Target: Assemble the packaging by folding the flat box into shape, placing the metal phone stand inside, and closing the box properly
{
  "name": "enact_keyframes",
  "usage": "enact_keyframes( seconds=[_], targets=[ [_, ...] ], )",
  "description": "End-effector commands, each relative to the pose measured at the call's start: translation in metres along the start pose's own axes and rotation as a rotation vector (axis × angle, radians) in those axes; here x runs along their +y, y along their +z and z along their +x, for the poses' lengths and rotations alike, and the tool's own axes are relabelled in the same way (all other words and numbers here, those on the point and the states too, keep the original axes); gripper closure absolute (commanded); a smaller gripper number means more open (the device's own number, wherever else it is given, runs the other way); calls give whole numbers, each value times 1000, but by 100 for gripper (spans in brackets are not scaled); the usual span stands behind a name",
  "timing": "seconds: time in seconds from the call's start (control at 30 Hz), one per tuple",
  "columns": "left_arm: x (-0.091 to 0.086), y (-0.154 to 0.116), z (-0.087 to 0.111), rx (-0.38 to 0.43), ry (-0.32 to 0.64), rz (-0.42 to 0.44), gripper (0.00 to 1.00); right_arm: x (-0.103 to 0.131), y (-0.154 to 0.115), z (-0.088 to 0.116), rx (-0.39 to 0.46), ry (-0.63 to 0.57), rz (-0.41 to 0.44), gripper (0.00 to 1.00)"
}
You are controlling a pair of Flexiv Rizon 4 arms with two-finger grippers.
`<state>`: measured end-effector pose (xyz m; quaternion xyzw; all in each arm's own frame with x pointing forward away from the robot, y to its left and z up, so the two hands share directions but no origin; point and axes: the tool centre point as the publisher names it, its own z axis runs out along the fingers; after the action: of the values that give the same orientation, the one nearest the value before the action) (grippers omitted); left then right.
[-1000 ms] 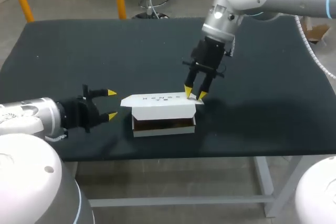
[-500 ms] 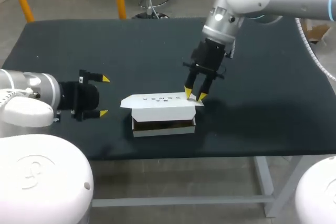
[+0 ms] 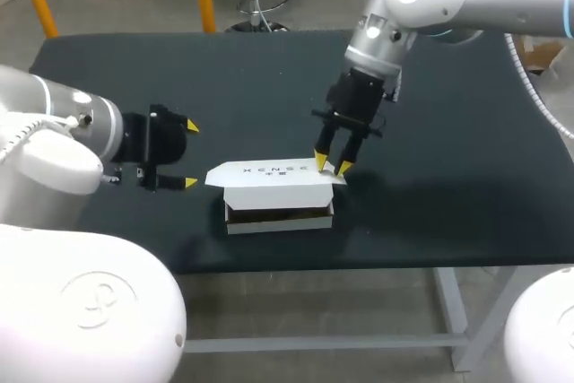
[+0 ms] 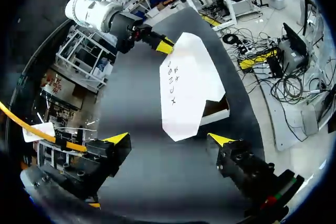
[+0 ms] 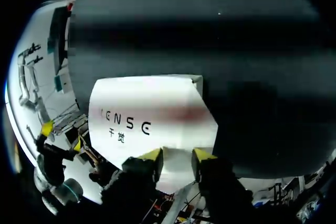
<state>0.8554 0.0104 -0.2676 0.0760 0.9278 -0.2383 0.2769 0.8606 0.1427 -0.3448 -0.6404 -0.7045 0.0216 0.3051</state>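
Note:
The white box (image 3: 278,193) stands near the table's front edge. Its printed lid (image 3: 273,172) lies nearly flat over it, and the front gap shows a dark inside. No phone stand shows. My right gripper (image 3: 332,164) points down with both yellow tips on the lid's right end, fingers a little apart; in the right wrist view the lid (image 5: 149,116) spreads out ahead of that gripper (image 5: 177,156). My left gripper (image 3: 190,154) hovers just left of the box, wide open and holding nothing. In its wrist view the box (image 4: 191,85) lies ahead of the open left gripper (image 4: 169,138).
The dark table (image 3: 134,78) carries only the box. Its front edge runs close below the box. My right arm (image 4: 100,9) shows beyond the box in the left wrist view.
My left gripper has opened wider and risen higher over the table, staying left of the box. The right gripper and the box have not moved.

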Motion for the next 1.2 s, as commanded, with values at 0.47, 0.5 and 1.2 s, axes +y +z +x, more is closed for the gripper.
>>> enact_keyframes(
  seconds=[0.47,0.5,1.2],
  targets=[
    [-13,-2,-25,390,-432,-172,0,2,4,4,5,0,-3,60],
    [-13,-1,-26,400,-462,-139,0,1,4,4,7,-1,-4,60],
    [-26,17,-33,527,-1186,-243,0,2,5,0,19,-18,-22,58]
  ],
)
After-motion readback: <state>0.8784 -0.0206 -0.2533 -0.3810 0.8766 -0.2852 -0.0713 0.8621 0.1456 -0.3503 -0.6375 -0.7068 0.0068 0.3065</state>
